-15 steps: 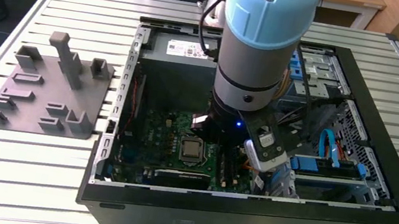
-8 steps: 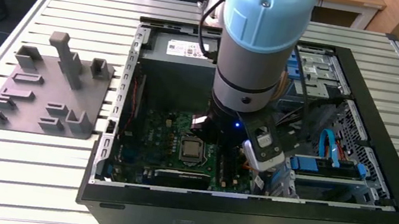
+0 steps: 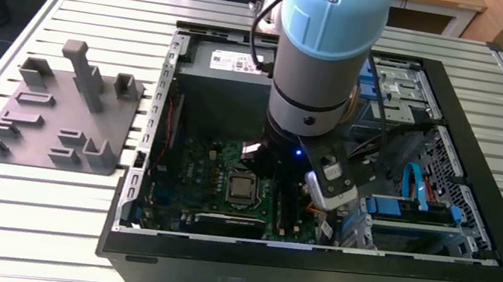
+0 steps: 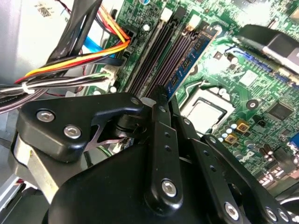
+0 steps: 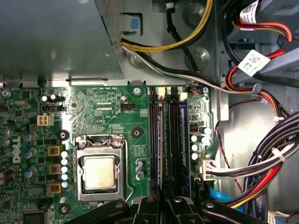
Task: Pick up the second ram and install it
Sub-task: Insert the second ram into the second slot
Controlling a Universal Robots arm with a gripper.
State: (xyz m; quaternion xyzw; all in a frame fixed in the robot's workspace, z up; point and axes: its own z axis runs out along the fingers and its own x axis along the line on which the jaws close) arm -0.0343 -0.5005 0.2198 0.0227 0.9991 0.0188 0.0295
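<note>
Computer case (image 3: pixel 311 275): lies open on the slatted table, filling the centre and the exterior view's right.
Arm (image 3: pixel 321 54): reaches down into the case from the upper centre of the exterior view.
Grey fixture (image 3: pixel 53 117): rests at the exterior view's left, well apart from the work.
Motherboard (image 5: pixel 107 107): lies flat on the case floor under the wrist.
Cable bundle (image 4: pixel 70 65): runs just beside the memory slots (image 5: pixel 154 135). Could snag a linkage or get pushed across a slot if the wrist drifts that way.
Gripper (image 4: pixel 163 93): hangs over the middle of the slots, fingers (image 5: pixel 149 207) drawn close together with a sliver between. Cannot tell whether that sliver pinches a board edge.
Second ram (image 4: pixel 191 56): judged to be the blue-labelled stick standing on edge in the slot bank, middle meeting the fingertips.
Hazards: tilts and jams if pressed at one end alone; stays half seated if the end latches fail to close; bends the board or strains the slot if pushed off line.
</note>
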